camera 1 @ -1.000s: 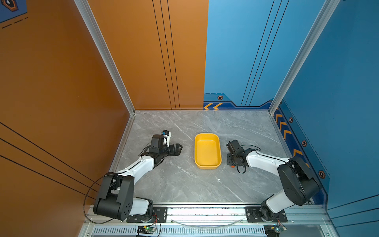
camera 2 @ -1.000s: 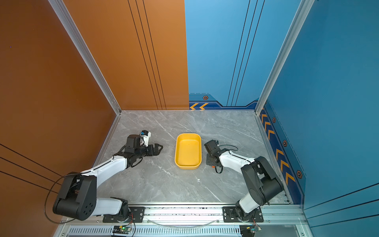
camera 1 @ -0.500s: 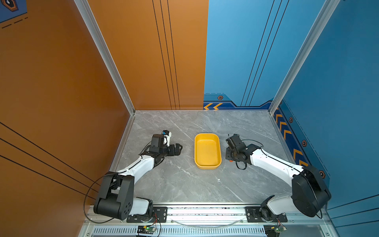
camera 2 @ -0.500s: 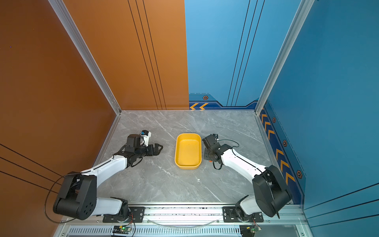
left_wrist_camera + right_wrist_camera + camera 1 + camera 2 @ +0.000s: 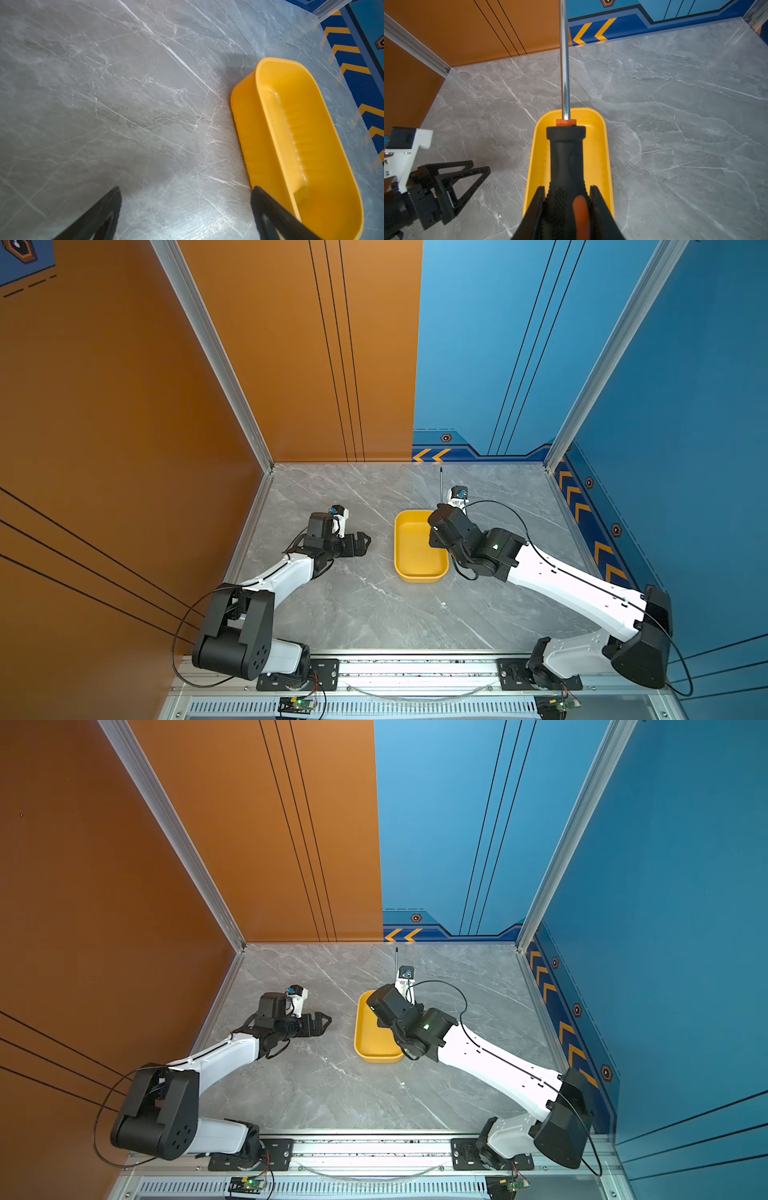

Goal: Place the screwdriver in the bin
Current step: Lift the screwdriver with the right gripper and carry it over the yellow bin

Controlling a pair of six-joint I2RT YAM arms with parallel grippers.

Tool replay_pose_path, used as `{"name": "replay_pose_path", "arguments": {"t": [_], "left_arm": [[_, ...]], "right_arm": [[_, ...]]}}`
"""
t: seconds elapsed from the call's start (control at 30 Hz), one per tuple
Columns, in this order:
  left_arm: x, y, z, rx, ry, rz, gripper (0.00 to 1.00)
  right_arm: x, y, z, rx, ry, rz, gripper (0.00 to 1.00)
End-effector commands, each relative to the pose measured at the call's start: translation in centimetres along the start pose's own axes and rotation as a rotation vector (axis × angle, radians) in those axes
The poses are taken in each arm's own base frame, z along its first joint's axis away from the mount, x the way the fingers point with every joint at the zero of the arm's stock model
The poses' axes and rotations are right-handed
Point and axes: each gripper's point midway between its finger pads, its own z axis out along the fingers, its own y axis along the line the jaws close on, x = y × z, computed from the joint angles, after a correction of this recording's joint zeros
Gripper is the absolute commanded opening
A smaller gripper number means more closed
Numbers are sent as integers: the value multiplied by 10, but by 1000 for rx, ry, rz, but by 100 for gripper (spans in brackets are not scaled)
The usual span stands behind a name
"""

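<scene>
My right gripper [image 5: 567, 187] is shut on the black, orange-accented handle of the screwdriver [image 5: 566, 153]. It holds the screwdriver above the yellow bin [image 5: 536, 149], lengthwise along the bin. The thin metal shaft [image 5: 441, 485] points toward the back wall past the bin's far end in both top views. The bin [image 5: 409, 545] lies mid-table with nothing in it, and the right wrist covers its far right part. To the left of the bin, my left gripper [image 5: 362, 541] rests low over the table. In the left wrist view it [image 5: 186, 188] is open with only bare table between its fingers.
The grey marble table [image 5: 365, 614] is walled by orange panels at the left and back left, and by blue panels at the back right and right. Aluminium posts [image 5: 552, 460] stand in the back corners. A metal rail [image 5: 415, 668] carrying both arm bases runs along the front edge.
My right arm has risen from the table right of the bin and swung left over it, carrying the screwdriver, whose shaft now sticks out toward the back wall. The left arm has not moved.
</scene>
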Motion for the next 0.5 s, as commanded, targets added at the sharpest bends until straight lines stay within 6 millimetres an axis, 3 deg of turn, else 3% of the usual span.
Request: {"name": "replay_pose_path", "arguments": {"t": [0.0, 0.23, 0.47], "left_arm": [[-10, -10, 0, 41, -18, 17, 98], [-11, -10, -1, 45, -20, 21, 98], [-11, -9, -1, 40, -19, 21, 98]], "right_arm": [[-4, 3, 10, 96, -51, -22, 8], [27, 23, 47, 119, 34, -19, 8], [66, 22, 79, 156, 165, -36, 8]]}}
